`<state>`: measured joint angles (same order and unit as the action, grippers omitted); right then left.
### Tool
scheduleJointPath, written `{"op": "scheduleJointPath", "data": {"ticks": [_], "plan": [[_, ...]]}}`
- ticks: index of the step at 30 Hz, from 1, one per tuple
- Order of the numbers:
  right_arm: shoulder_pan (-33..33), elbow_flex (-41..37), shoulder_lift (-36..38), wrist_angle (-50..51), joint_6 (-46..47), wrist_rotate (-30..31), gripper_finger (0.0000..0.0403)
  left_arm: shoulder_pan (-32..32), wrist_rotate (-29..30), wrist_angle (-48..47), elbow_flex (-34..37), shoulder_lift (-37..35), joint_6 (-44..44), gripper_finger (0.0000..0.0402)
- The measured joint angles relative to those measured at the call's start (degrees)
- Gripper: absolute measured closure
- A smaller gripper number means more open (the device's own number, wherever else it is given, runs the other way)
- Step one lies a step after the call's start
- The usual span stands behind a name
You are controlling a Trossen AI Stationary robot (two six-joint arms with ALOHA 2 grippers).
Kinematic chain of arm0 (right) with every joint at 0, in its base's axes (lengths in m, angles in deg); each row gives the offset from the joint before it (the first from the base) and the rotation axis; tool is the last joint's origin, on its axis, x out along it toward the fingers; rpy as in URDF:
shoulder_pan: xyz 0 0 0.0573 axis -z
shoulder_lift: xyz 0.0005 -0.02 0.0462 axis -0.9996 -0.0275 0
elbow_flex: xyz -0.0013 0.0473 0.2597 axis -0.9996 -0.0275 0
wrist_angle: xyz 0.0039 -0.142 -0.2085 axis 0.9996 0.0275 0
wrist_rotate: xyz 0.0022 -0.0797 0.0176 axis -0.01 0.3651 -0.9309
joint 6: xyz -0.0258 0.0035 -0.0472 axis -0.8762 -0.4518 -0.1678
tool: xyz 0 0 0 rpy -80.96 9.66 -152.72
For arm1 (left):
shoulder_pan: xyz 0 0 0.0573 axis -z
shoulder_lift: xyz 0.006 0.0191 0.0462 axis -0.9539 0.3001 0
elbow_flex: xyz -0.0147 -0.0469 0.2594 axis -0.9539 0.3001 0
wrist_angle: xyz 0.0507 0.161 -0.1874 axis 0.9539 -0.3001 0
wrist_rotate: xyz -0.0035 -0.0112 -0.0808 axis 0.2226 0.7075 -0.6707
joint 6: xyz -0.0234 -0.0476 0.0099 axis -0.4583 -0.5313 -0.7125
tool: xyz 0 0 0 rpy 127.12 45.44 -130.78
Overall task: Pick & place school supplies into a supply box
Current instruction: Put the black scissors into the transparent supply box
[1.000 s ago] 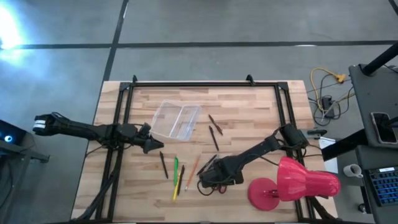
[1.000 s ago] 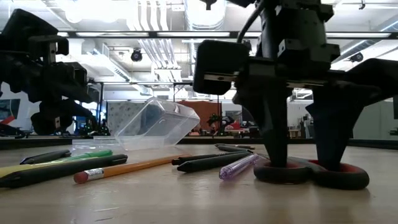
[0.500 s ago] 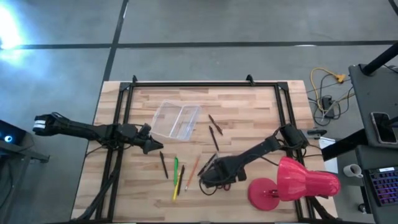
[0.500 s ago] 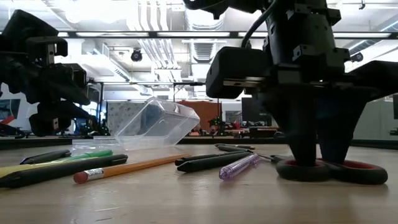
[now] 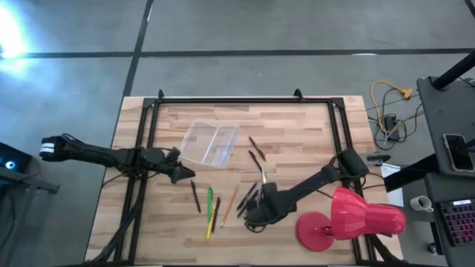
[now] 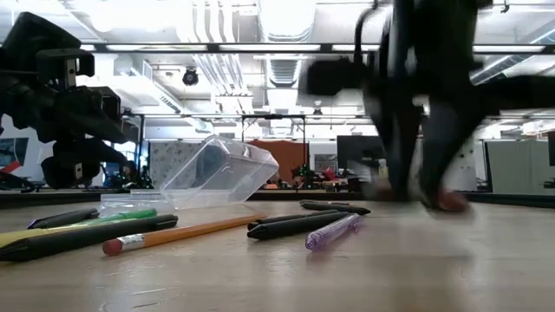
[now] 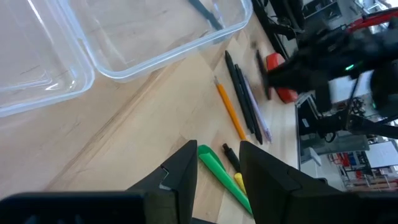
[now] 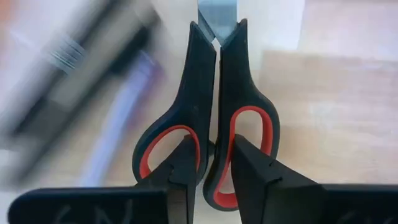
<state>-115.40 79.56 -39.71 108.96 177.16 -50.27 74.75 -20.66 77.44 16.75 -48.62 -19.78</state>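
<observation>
The right gripper [image 8: 212,163] had its jaws clenched on the scissors [image 8: 208,118]: in the right wrist view each finger passed through one handle loop, pressing the handles between them. The scissors had black handles lined with red inside the loops, handles together, and a short grey blade pointing away from the wrist. From above, the right gripper [image 5: 260,211] sat at the near middle of the table [image 5: 297,133], just right of the loose pens. In the low view it was blurred, and I could not tell whether the scissors were clear of the wood.

The left gripper [image 7: 214,165] hung at the left side of the table, jaws released with a gap between them, holding nothing; a green pen [image 7: 224,175] lay just past its tips. From above, the left gripper [image 5: 180,172] was near the box's near-left corner.

The box [image 5: 210,143] was a clear plastic tray with a middle divider, far of centre on the table. In the left wrist view one dark thin item [image 7: 205,14] showed through the clear plastic from the table beyond, and the box was empty.

Loose on the table between the grippers: a green pen [image 5: 209,198], a yellow pencil [image 5: 208,226], an orange pencil [image 5: 229,205], a black pen [image 5: 195,196]. Two brown pencils [image 5: 256,152] lay just right of the box. The red lamp [image 5: 349,216] stood at the near right.
</observation>
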Motion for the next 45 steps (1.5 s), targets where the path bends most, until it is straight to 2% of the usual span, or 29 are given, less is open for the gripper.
{"op": "scheduleJointPath", "data": {"ticks": [5, 9, 11, 13, 18, 22, 27, 29, 36, 45], "plan": [[-0.7, 0.6, 6.0, 2.4, 1.0, 11.1, 0.0342, 0.0, -0.1, 0.4, 0.0, 0.0, 0.0, 0.0297], [2.1, 0.5, 10.8, 0.7, -0.3, 22.6, 0.0342, 0.0, 0.0, 0.3, 0.0, 0.0, 0.0, 0.0297], [4.7, 0.5, 13.2, -2.4, -4.6, 25.7, 0.0342, 0.0, 0.0, 0.3, 0.0, 0.0, 0.0, 0.0297], [8.1, 0.5, 14.5, -8.1, -13.2, 26.4, 0.0342, 0.0, 0.0, 0.3, 0.0, 0.0, 0.0, 0.0297], [18.4, 0.7, 14.9, -26.3, -34.1, 21.6, 0.0343, 0.0, 0.2, 0.3, 0.0, 0.0, 0.0, 0.0297], [25.1, 0.7, 12.9, -35.7, -39.0, 15.0, 0.0343, 0.0, 0.2, 0.3, 0.0, -0.2, -0.5, 0.0297], [30.1, 0.7, 10.0, -43.4, -40.7, 6.0, 0.0343, 0.0, 0.0, 0.4, 0.0, -0.9, -0.5, 0.0297], [30.7, 0.7, 8.6, -47.2, -40.0, 4.2, 0.0343, 0.0, -0.4, 0.3, 0.0, -0.9, -0.5, 0.0297], [30.7, 0.8, 3.1, -56.8, -33.9, 0.7, 0.0343, 0.0, -1.0, 0.3, 0.0, -1.2, -0.5, 0.0297], [30.3, 0.8, -1.4, -56.4, -27.0, -3.2, 0.0343, 0.0, -0.3, -0.3, 0.2, -1.1, -0.5, 0.0297]]}}
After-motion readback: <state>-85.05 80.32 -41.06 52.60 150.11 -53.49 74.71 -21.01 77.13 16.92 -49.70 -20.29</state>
